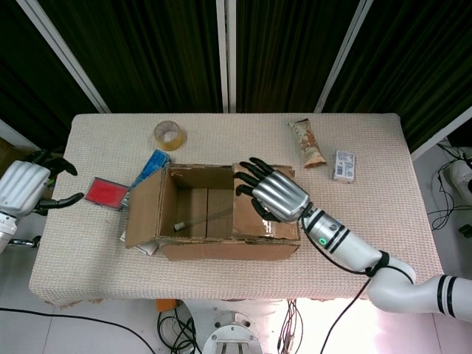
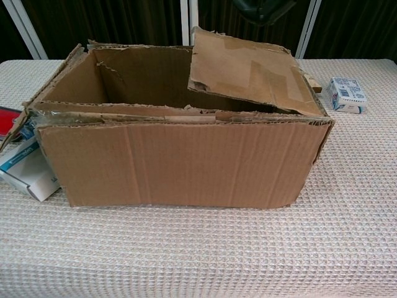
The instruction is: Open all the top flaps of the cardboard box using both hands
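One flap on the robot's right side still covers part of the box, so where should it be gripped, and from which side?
Probably the right flap's free edge toward the box's middle, approached from the open centre. That edge is raised and unsupported, leaving room beneath for fingertips. The right hand hovers over it, fingers pointing at that edge.

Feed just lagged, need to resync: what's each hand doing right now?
Left hand: open, holding nothing, off the table's left edge.
Right hand: over the cardboard box and its right flap; open, holding nothing.
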You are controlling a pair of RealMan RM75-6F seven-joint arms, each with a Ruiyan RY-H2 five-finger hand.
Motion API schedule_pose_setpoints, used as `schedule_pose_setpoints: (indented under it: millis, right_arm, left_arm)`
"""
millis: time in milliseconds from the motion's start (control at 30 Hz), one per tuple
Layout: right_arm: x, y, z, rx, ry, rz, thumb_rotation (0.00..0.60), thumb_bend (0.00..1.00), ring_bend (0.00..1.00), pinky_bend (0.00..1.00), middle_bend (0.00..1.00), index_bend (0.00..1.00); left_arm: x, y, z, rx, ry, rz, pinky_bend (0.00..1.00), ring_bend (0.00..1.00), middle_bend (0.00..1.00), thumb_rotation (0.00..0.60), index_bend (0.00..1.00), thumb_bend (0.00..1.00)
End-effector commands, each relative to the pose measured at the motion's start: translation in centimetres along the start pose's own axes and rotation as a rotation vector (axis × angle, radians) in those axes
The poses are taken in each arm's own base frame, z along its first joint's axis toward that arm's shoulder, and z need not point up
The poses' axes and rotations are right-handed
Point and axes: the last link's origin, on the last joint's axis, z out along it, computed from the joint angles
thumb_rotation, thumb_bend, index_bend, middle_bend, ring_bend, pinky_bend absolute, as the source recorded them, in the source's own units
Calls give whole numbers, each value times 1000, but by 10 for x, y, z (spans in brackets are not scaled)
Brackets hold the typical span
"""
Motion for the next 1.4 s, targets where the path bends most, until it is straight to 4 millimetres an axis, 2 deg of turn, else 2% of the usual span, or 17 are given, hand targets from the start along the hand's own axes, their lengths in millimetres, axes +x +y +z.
schedule_pose_setpoints:
  millis: [33,267,767,1067,1400]
  right_arm:
    - [-3,-12,24,34,-21,12,600,754,0,0,174,360]
    - [-14,-16,39,28,-73,15,600,767,0,0,190,360]
    - [-30,-14,40,0,-151,-17,600,768,0,0,205,360]
    - [-24,-9,31,-21,-143,-32,600,778,0,0,264,428]
    - [-9,-2,7,-53,-127,-55,600,778,0,0,304,443]
  left_arm:
    - [-5,-2,-2,-2,0,-8,279,120,398,0,413,91]
    - [-4,-3,-2,-12,14,-17,279,120,398,0,413,91]
    - [3,1,0,-31,41,-12,280,120,398,0,413,91]
    - [2,1,-1,-30,32,-12,280,120,398,0,413,91]
    - [3,8,3,-47,30,-11,280,120,398,0,413,91]
